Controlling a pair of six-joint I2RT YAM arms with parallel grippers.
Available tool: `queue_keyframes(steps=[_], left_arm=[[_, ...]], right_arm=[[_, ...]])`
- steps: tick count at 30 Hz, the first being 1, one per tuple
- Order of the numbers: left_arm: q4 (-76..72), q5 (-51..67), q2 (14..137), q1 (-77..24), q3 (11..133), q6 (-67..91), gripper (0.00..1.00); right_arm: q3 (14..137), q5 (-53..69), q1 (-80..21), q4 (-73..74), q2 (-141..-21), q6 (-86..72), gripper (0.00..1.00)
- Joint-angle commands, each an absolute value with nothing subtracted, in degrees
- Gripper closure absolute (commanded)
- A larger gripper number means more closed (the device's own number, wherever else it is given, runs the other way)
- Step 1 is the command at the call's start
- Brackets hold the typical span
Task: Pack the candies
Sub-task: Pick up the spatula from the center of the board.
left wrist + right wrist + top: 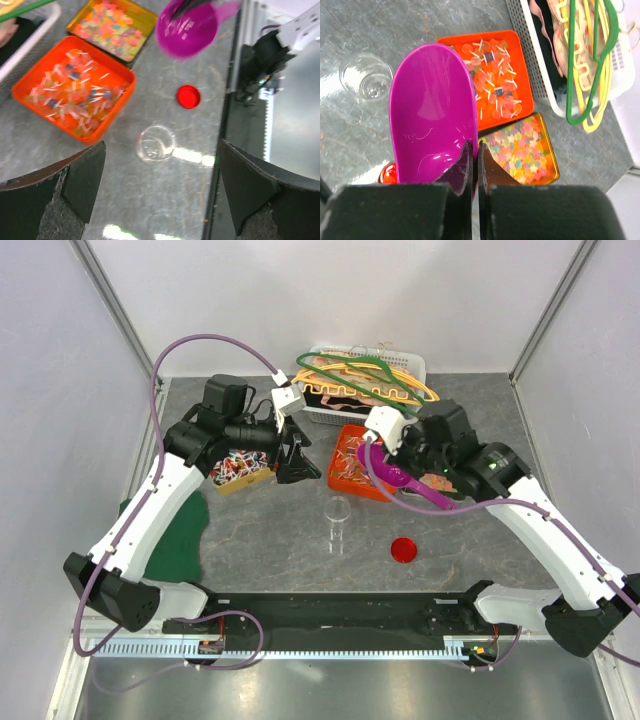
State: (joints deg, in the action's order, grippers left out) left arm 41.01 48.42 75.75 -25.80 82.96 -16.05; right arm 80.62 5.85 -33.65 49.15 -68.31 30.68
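– At the right arm's tip, what is held?
– The right gripper (pixel 475 157) has its fingers pressed together on the rear of a purple scoop (pixel 432 105). The scoop's bowl is bare and held off the table over the orange tray (pixel 116 114).
– And the left?
– The left gripper (pixel 293 458) is spread wide, touching nothing, between the two trays.
– Where are the candies (pixel 75 95)?
– Heaped in the orange tray. The yellow tray (pixel 238 483) holds pastel sweets. The white basket (pixel 415 365) behind them holds coat hangers (pixel 360 375).
– The glass jar (pixel 338 518)?
– Upright and open-mouthed in front of the orange tray, with the red lid (pixel 403 550) lying apart to its right.
– Room to move?
– There is bare grey tabletop around the jar and lid, up to the black rail at the near edge. A green cloth (pixel 185 535) lies at the left edge.
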Motion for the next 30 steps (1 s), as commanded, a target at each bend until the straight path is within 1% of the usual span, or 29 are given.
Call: queue_keyframes(steps=[1,6,11,18,23,30], left_arm=[[38.7,54.9,78.8,-25.8,84.5,-7.2,0.0],[35.8,57.7,82.1,-25.8,83.9,-3.5,0.0],[33.6,57.2,83.6,-25.3,83.7,-1.8,0.03],[32.1,57.6,85.1,-25.0,83.3,-0.6,0.06],[31.7,57.6,85.6,-25.0,83.1,-0.5,0.07],[31.7,58.3,86.0,-25.0,83.0,-0.6,0.13]], right_arm=[[79.5,-6.9,-38.1,39.2,-67.9,26.6,1.0],[81.1,-9.9,-42.0,38.0,-70.4,27.0,1.0],[82.5,-10.8,-45.4,39.1,-72.4,27.2,1.0],[81.7,-9.4,-48.5,38.8,-72.5,26.1,1.0],[83.2,-8.0,-49.8,39.4,-73.2,25.6,1.0],[85.8,-8.1,-53.1,40.3,-75.8,25.6,1.0]])
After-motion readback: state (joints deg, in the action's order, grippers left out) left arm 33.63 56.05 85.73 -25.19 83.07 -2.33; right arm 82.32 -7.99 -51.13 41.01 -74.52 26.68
